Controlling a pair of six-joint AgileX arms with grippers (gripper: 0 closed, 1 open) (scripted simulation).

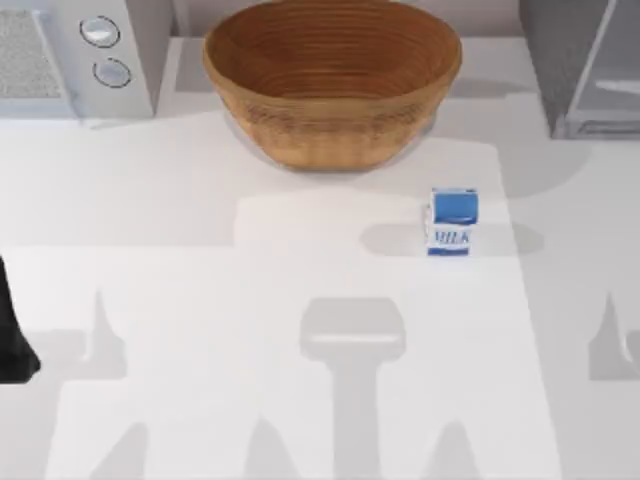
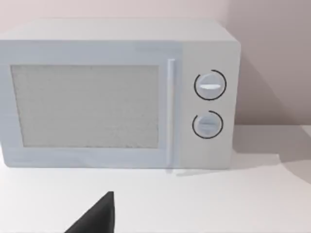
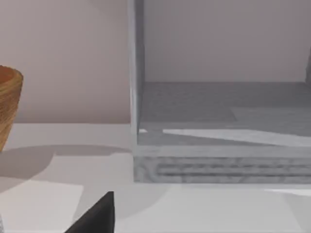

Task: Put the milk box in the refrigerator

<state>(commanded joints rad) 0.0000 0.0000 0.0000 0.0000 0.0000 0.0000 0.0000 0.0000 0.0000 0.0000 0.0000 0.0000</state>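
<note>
The milk box stands untouched on the white table, just in front of the woven bowl; the refrigerator waits at far right. Neither gripper's state can be told; everything remains.

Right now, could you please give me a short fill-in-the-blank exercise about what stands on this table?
1. The milk box stands upright on the ____.
2. The word on its white face reads ____.
3. The big thing behind it is a woven ____.
4. The white appliance has ____ round knobs.
5. The refrigerator stands at the table's far ____ corner.

Missing words: table; MILK; bowl; two; right
</note>
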